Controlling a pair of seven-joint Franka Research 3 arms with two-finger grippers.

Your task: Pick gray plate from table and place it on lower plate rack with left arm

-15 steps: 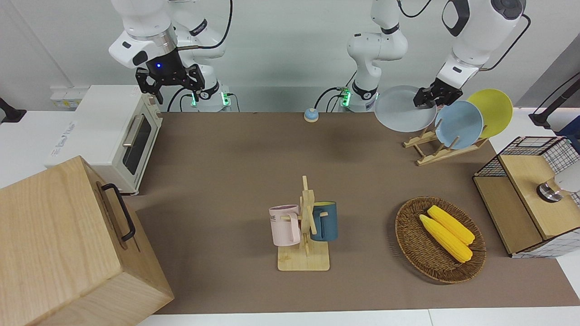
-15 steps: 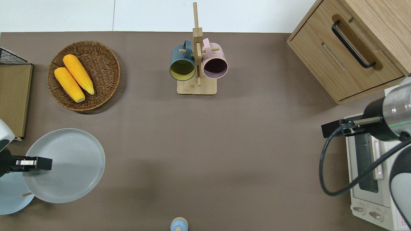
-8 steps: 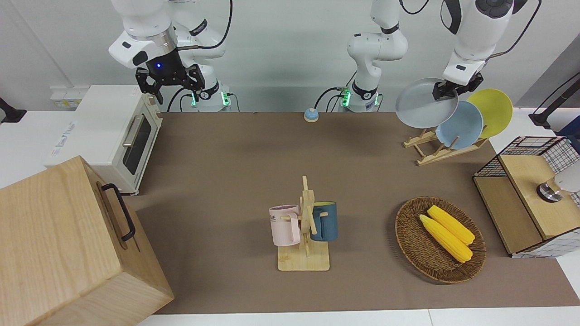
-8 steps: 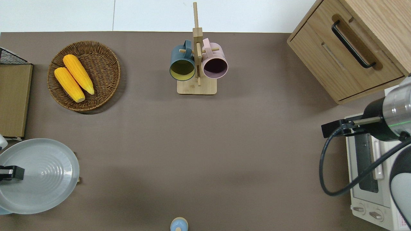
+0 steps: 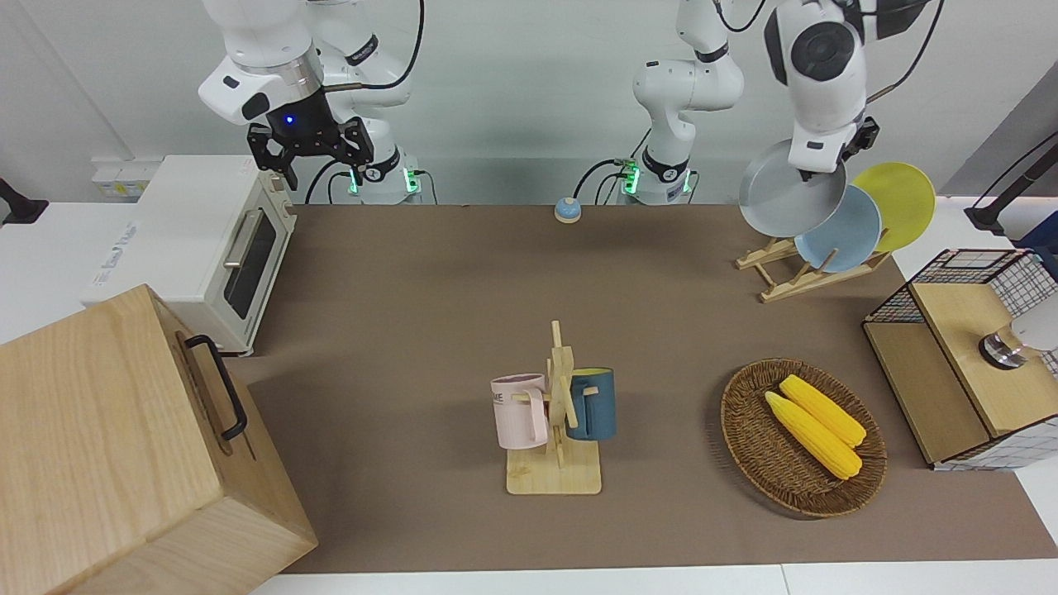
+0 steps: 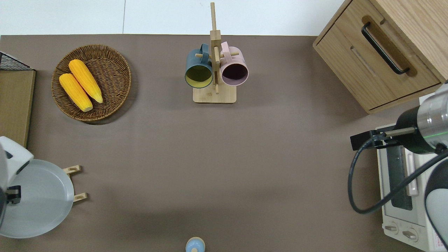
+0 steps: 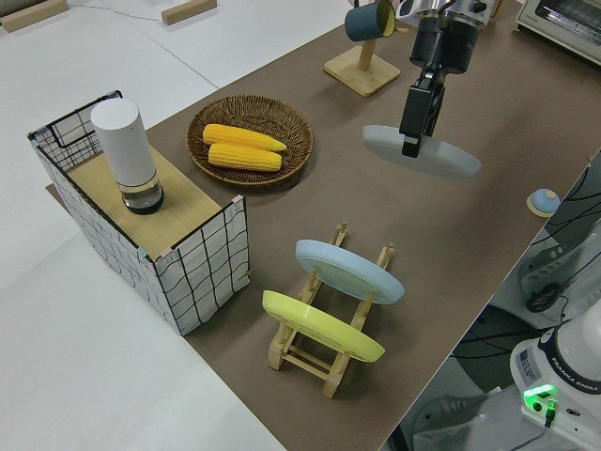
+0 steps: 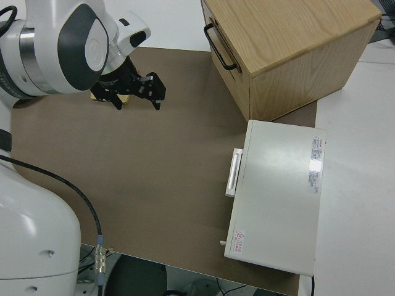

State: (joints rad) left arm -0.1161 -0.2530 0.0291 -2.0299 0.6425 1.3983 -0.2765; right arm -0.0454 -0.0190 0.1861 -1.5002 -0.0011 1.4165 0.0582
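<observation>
Left gripper point(image 5: 814, 161): pinching rim of gray plate point(image 5: 789, 201), fingers pressed onto the edge. Plate up in air, tilted, over the lower plate rack point(image 5: 806, 268) per overhead view; no contact w/ rack seen. In overhead, only two rail ends of rack show past plate edge.

Lower plate rack: light wood, on worktop point(image 5: 463, 314) at left arm's end, close to robots. Holds sky-blue plate point(image 5: 843, 235) and yellow plate point(image 5: 901, 202), both leaning in slots; yellow one sits toward the worktop's end, blue one next to it.

Right gripper point(image 5: 307, 149): spread, nothing between the fingers; arm parked.

Other items:
- Wicker basket point(image 5: 748, 446) w/ two corn cobs point(image 5: 818, 434), farther from robots than rack.
- Mug stand point(image 5: 558, 430), approx. mid-worktop, far edge; pink mug point(image 5: 519, 411) and dark blue mug point(image 5: 593, 403) hung on it.
- Small blue bell point(image 5: 567, 210), near robots, mid-worktop.
- White toaster oven point(image 5: 207, 248) and wooden cabinet point(image 5: 107, 446), right arm's end.
- Wire-frame box point(image 5: 959, 347) w/ wooden top, left arm's end; white cylinder point(image 7: 125, 150) standing on it.
</observation>
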